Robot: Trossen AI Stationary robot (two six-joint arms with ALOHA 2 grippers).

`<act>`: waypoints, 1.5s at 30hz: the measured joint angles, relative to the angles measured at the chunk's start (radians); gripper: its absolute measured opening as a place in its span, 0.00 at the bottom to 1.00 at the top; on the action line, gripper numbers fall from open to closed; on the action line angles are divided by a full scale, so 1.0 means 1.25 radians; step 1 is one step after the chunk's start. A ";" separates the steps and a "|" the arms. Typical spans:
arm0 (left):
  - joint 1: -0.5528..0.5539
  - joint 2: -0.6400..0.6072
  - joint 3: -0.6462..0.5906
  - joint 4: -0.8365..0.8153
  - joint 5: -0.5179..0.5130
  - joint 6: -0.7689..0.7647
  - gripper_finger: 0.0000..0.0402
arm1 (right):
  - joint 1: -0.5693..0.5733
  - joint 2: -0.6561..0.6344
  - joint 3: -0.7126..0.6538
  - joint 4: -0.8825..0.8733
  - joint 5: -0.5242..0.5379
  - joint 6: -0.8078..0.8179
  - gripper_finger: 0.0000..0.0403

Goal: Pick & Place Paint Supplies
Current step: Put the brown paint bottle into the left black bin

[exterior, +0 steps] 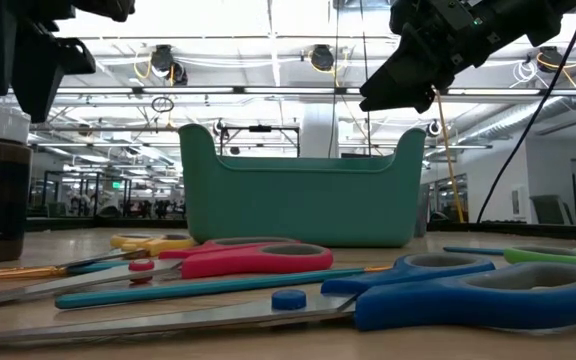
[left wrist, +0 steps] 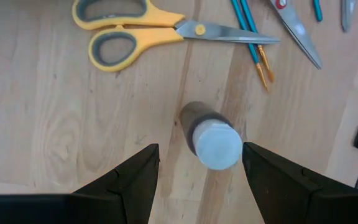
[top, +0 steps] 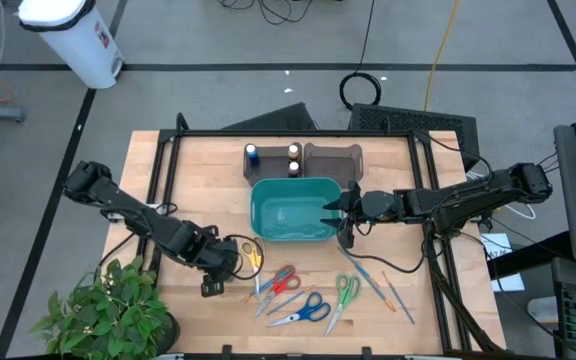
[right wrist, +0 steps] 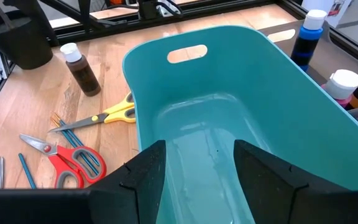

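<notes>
Wooden table (top: pixel 388 305), framed by black rails, carries a teal bin (top: pixel 293 210) at its centre, with scissors and thin paintbrushes scattered along the near edge.

Left gripper (left wrist: pixel 199 163) hangs directly over a brown paint bottle (left wrist: pixel 209 135) with a white cap, standing upright on the bare wood at the near left, just beside the yellow-handled scissors (left wrist: pixel 129 31). The jaws are spread apart and empty, one finger on each side of the cap, not touching it. The bottle's long axis is vertical and runs along the line of approach, so the coming move appears to be a straight descent followed by closure on the body below the cap. The bottle sits slightly nearer one finger than the other; a small sideways correction looks advisable.

Right gripper (right wrist: pixel 194 163) hovers over the right end of the teal bin, jaws apart and holding nothing; nothing can be seen lying inside the bin. Three more bottles (top: pixel 272 154) stand beyond the bin's far edge. The left arm is much the nearer to the brown bottle.
</notes>
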 joint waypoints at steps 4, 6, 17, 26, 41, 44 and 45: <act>-0.010 0.000 -0.005 0.011 0.004 -0.032 0.60 | 0.000 0.000 0.000 0.000 0.000 0.000 0.45; -0.014 0.000 -0.005 0.021 0.005 -0.047 0.60 | 0.000 0.000 0.000 0.000 0.000 0.000 0.45; -0.028 0.000 -0.005 0.042 -0.028 0.016 0.60 | 0.000 0.000 0.000 0.000 0.000 -0.006 0.45; -0.061 0.009 -0.005 0.040 -0.061 0.046 0.60 | 0.000 0.000 0.000 0.000 0.000 -0.006 0.45; -0.064 0.074 -0.006 0.045 -0.073 0.071 0.60 | 0.000 0.000 0.000 0.000 0.000 -0.006 0.45; -0.059 0.073 -0.006 0.045 -0.072 0.072 0.59 | 0.000 0.000 0.000 0.000 0.000 -0.006 0.45; -0.058 0.072 -0.006 0.045 -0.072 0.071 0.59 | 0.000 0.000 0.000 0.000 0.000 -0.006 0.45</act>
